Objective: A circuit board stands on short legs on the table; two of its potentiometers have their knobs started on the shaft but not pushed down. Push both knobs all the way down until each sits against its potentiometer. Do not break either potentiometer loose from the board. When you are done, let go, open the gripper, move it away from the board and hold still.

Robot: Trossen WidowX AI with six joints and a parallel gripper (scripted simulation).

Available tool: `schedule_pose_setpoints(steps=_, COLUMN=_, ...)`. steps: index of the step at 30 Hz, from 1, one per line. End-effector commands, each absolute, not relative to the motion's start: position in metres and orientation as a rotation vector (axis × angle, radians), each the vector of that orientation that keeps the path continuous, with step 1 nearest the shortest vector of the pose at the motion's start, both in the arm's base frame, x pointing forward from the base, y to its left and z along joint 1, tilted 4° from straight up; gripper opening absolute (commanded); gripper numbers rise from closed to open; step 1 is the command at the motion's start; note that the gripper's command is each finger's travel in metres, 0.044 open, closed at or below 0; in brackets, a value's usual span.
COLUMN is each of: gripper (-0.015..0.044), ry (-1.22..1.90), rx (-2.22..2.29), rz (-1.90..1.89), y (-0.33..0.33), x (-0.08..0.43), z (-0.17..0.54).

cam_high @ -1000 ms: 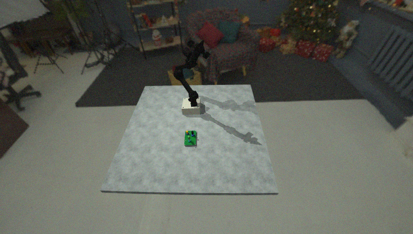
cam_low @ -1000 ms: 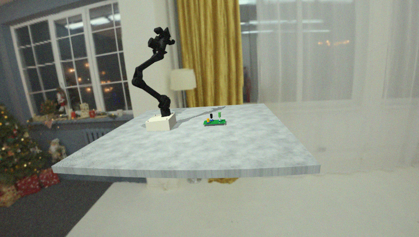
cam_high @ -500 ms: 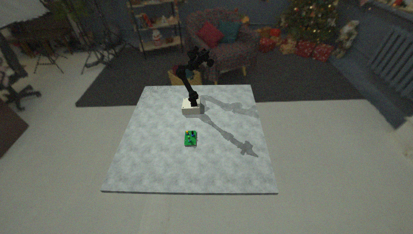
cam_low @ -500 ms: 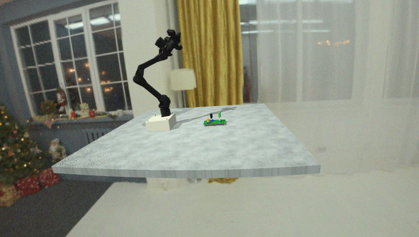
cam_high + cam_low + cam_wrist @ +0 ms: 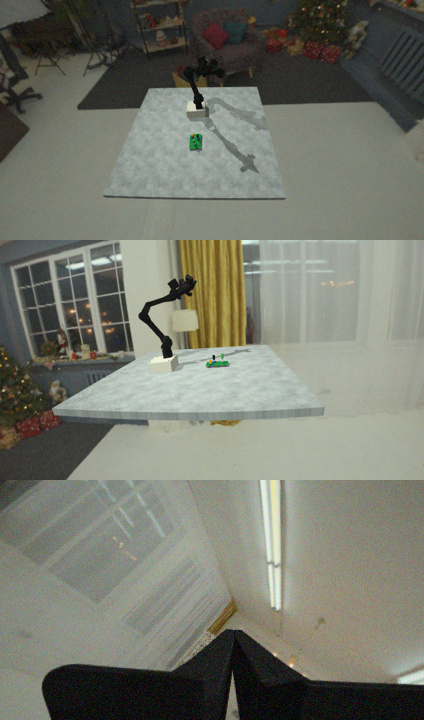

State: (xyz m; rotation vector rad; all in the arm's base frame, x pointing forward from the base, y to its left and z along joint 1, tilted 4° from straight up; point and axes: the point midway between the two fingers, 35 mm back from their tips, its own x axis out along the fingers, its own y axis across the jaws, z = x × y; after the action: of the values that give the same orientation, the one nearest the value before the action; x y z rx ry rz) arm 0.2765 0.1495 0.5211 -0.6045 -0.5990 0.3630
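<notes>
The green circuit board stands on short legs on the table. An orange knob sits low at the board's end nearest the arm base. A black knob stands raised above a blue potentiometer, with a gap below it in the exterior view. A green knob stands higher on a visible thin shaft near the other end. My gripper is shut and empty, high above the table and well away from the board. The wrist view shows no board.
The white base block carries the arm at the table's back in the top view. The board lies in front of it. The arm's shadow crosses the table to the right of the board there. The wrist view shows ceiling, lamps and curtains.
</notes>
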Motion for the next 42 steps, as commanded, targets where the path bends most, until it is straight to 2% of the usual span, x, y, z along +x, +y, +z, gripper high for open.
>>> schedule_pose_setpoints(steps=1, gripper=0.0000, ry=-0.480, rx=-0.548, rz=0.378, y=0.148, x=0.303, z=0.498)
schedule_pose_setpoints(steps=24, gripper=0.0000, ry=0.050, rx=-0.143, rz=0.333, y=0.116, x=0.391, z=0.388)
schedule_pose_setpoints(steps=42, gripper=0.0000, ry=0.426, rx=0.283, rz=0.151, y=0.082, x=0.424, z=0.303)
